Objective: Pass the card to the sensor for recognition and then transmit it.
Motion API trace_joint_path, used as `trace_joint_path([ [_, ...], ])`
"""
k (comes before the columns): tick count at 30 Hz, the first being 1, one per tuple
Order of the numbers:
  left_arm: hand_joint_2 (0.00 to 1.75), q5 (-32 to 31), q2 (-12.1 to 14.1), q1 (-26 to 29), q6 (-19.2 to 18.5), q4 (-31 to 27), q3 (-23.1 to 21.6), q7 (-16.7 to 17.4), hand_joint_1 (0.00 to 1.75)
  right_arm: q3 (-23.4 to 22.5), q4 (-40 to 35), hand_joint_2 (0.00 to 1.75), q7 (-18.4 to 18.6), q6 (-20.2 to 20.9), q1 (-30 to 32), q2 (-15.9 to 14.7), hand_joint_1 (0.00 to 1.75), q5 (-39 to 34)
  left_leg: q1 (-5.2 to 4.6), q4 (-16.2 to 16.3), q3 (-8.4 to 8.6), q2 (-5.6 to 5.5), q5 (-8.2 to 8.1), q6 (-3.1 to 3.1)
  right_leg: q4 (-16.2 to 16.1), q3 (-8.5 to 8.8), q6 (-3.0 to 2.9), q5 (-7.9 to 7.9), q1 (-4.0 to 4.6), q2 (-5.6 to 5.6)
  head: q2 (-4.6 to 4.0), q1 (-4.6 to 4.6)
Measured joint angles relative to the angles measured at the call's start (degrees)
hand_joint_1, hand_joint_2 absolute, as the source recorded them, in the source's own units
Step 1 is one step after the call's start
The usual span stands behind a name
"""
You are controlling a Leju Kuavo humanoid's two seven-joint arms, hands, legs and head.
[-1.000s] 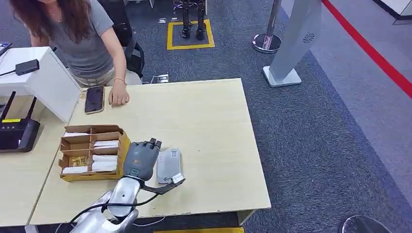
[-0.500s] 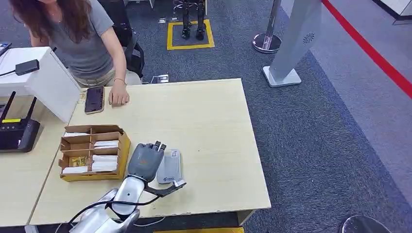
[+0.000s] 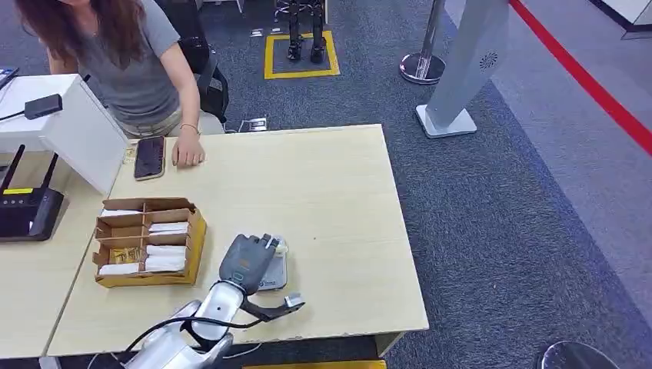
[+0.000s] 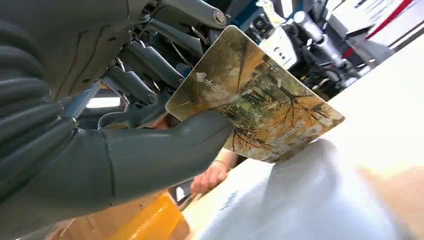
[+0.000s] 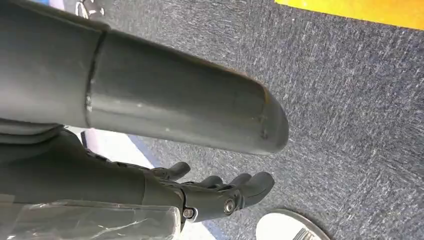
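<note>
Pale tabletop, lower centre: your left hand pinches the card by one edge, just above the sensor. Thin, stiff and probably slick, it wants that edge grip. Right hand hangs empty, fingers apart.

A reception or service area in an office or exhibition hall is suggested, possibly a robot demonstration space. A pale wooden counter is set on grey-blue carpet, above which a red barrier belt is stretched. A yellow square is marked on the floor, and a barrier post base and a slanted white kiosk stand are seen beyond. On the counter, a cardboard box of cards and a phone are laid out; a black router is placed beside it. A person is seated behind.
</note>
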Motion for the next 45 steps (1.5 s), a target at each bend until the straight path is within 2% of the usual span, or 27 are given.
trace_joint_path([
  [5,1.75,0.0,-1.2,-0.1,0.1,0.4,0.0,-0.2,1.75,-0.2,0.0,0.00,-0.3,0.0,0.0,0.0,0.00,0.0,0.00,0.0,0.00,0.00,0.00,0.00,0.0,0.00,0.01,0.01,0.00,0.00,0.00,0.00],
  [11,1.75,0.0,-1.4,-0.4,0.4,0.4,0.0,0.8,1.75,-0.5,0.0,0.00,-0.2,0.0,0.1,0.0,0.00,0.0,0.00,0.0,0.00,0.00,0.00,0.00,0.0,0.00,0.00,0.01,0.00,0.00,0.00,0.00],
  [16,1.75,0.0,-0.9,-1.2,0.3,-0.2,0.0,4.6,1.75,-0.7,0.0,0.00,-0.2,0.0,0.2,0.0,0.00,0.0,0.00,0.0,0.00,0.00,0.00,0.00,0.0,0.00,0.00,0.01,0.00,0.00,0.00,0.00],
  [20,1.75,0.0,1.4,-2.6,0.5,-4.3,0.8,8.9,1.75,-0.8,0.0,0.00,-0.2,0.2,0.4,0.0,0.00,0.1,0.01,0.0,-0.01,0.00,0.01,0.00,0.0,0.00,0.00,0.01,0.01,0.00,0.00,0.00],
  [27,1.75,0.0,4.4,-3.1,0.8,-12.1,6.5,8.3,1.75,-0.8,0.0,0.00,-0.2,0.3,0.4,0.0,0.00,0.1,0.01,0.0,-0.01,-0.01,0.02,0.00,0.0,0.00,0.00,0.01,0.01,0.00,0.00,0.00],
  [38,1.75,0.0,5.5,-3.1,0.8,-14.9,7.8,8.3,1.75,-0.8,0.0,0.00,-0.2,0.3,0.4,0.0,0.00,0.1,0.00,0.0,-0.02,-0.01,0.02,0.00,0.0,0.00,0.00,0.01,0.00,0.00,0.00,0.00],
  [39,1.75,0.0,5.5,-3.1,0.9,-15.0,7.8,7.9,1.75,-0.8,0.0,0.00,-0.2,0.3,0.4,0.0,0.00,0.1,0.00,0.0,-0.02,-0.01,0.02,0.00,0.0,0.00,0.01,0.01,0.00,0.00,0.00,0.00],
  [41,1.75,0.0,4.7,-1.9,3.2,-15.9,9.6,3.5,1.75,-0.8,0.0,0.00,-0.2,0.6,0.4,0.0,0.00,0.2,0.00,0.0,-0.02,0.00,0.02,0.00,0.0,0.00,0.00,0.01,0.00,0.01,0.00,-0.02],
  [43,1.75,5.0,1.6,0.7,4.7,-18.6,16.7,-5.7,1.75,-0.8,0.0,0.00,0.1,0.8,0.5,0.0,0.00,0.1,0.01,0.0,-0.05,0.01,0.02,0.00,0.0,-0.03,0.00,0.01,0.01,0.02,0.00,0.02],
  [45,1.75,15.3,-2.0,2.1,3.5,-21.7,26.5,-13.9,1.75,-0.9,0.0,0.00,0.2,0.9,0.6,0.0,0.00,0.1,0.00,0.0,-0.04,0.17,0.00,0.00,0.0,-0.05,0.01,0.01,0.01,0.20,0.00,0.00],
])
